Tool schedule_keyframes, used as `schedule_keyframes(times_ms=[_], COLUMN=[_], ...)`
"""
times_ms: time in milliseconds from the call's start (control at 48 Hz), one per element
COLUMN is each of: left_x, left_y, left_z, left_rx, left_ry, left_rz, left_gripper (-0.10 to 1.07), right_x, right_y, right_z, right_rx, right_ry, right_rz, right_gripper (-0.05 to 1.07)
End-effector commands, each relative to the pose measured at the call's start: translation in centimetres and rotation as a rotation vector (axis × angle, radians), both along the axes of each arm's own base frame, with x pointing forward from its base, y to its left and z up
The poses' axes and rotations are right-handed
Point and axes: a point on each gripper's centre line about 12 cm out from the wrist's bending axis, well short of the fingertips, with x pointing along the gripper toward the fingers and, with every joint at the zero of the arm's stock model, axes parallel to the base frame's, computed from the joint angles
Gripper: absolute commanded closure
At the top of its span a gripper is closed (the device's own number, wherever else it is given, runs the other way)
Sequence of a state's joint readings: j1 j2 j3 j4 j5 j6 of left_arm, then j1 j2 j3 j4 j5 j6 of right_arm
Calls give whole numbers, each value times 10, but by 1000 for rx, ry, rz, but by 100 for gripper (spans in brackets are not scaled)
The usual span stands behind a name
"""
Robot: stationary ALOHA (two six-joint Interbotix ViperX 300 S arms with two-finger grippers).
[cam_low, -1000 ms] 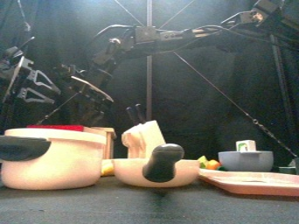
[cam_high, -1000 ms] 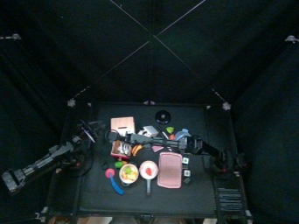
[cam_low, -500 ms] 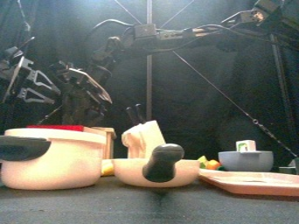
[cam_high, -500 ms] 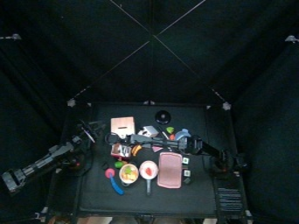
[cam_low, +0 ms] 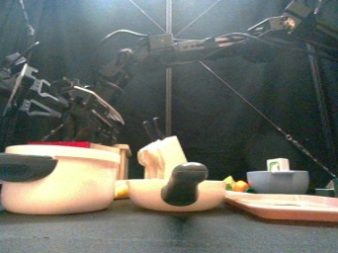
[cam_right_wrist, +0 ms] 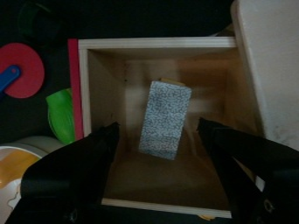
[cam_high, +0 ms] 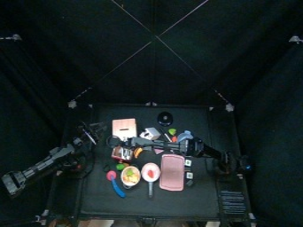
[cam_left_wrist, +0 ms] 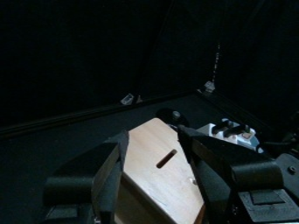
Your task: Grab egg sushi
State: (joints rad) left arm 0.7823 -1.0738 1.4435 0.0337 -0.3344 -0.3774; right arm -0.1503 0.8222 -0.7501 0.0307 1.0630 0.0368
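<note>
The top camera hangs high, facing straight down; the counter (cam_high: 154,164) sits small mid-picture. The front camera sits at the counter's near edge, looking level, things close and large. The right wrist camera looks down close into a wooden box (cam_right_wrist: 163,127). The left wrist camera views a wooden board (cam_left_wrist: 163,171), shared with the top view.

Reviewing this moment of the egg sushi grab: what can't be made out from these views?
- Egg sushi: not identifiable in any view; top view is too small.
- Speckled pale block in the open wooden box, right wrist view: identity unclear; open right gripper hovers above.
- Left gripper: jaws dark, state unclear.
- Front view: white pot hides the box.
</note>
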Motion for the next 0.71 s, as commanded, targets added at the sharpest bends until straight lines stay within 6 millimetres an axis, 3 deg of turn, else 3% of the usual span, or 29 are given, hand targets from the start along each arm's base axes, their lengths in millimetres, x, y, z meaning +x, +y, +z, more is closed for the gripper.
schedule_keyframes(times_ms=[0, 458, 688], left_x=[2, 1, 1], left_y=[1, 2, 1], left_z=[5, 5, 4], left_rx=[11, 11, 9], left_ry=[-7, -7, -4], left_rz=[-1, 1, -1], left_gripper=[11, 11, 11], right_x=[-1, -6, -10], right_y=[-6, -24, -32], right_z=[12, -3, 28], right_rx=[0, 29, -46], right_ry=[-17, 21, -15], right_rz=[-9, -45, -70], right_gripper=[-1, -1, -1])
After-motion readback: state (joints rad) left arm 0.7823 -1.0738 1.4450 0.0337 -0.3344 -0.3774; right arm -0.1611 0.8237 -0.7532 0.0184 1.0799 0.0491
